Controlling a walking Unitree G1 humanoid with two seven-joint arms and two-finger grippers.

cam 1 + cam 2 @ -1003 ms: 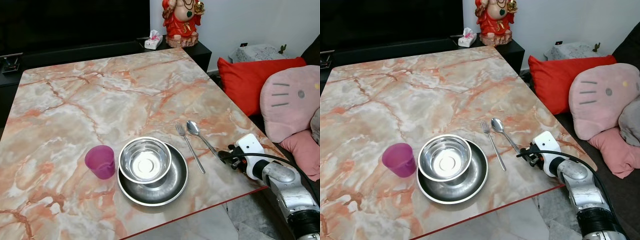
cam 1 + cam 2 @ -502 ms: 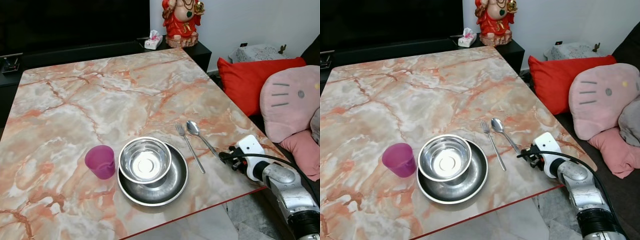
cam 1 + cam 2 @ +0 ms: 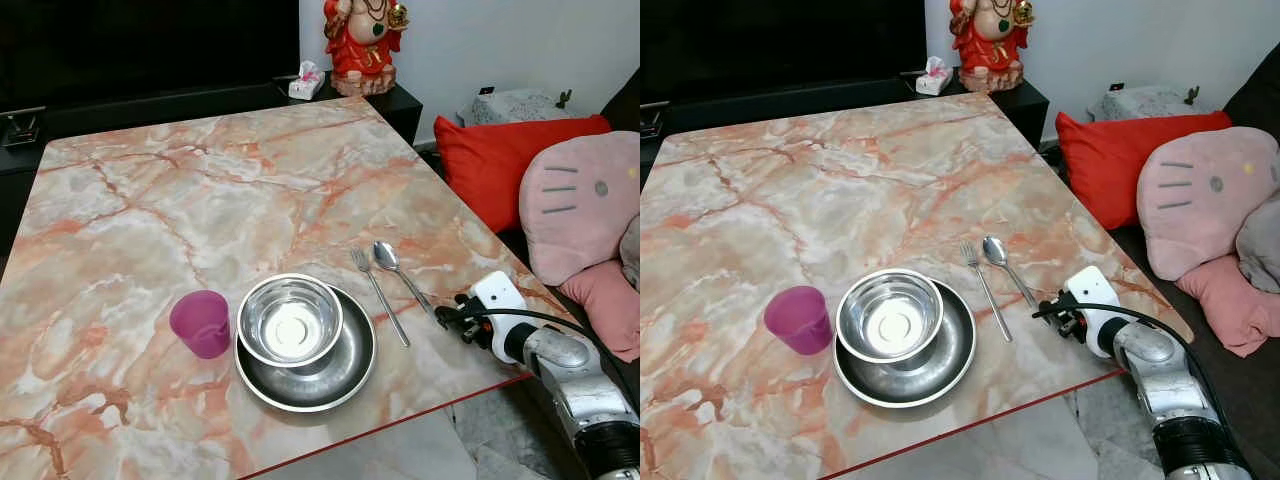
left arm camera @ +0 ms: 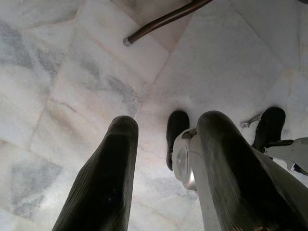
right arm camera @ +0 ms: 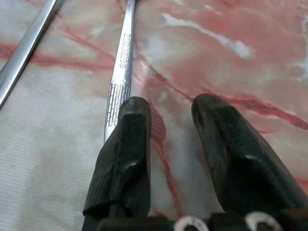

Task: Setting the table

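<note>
Since a second ago the right pincer point(image 5: 168, 115) has crept slightly toward the spoon point(image 3: 397, 270), its fingers parted with nothing between them, one fingertip point(image 5: 130, 115) covering the handle's end. Just beyond the spoon lies the fork point(image 3: 378, 295), parallel. Farther out, the steel bowl point(image 3: 290, 320) sits in the steel plate point(image 3: 350, 368), the pink cup point(image 3: 201, 323) beside it on the marble counter point(image 3: 200, 200). Hanging above floor tiles point(image 4: 62, 72), the left pincer point(image 4: 166, 139) is spread.

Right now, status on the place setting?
Right claw open at the spoon handle end, on the table. Left claw open, idle above floor. Fork, bowl, plate, cup set.
</note>
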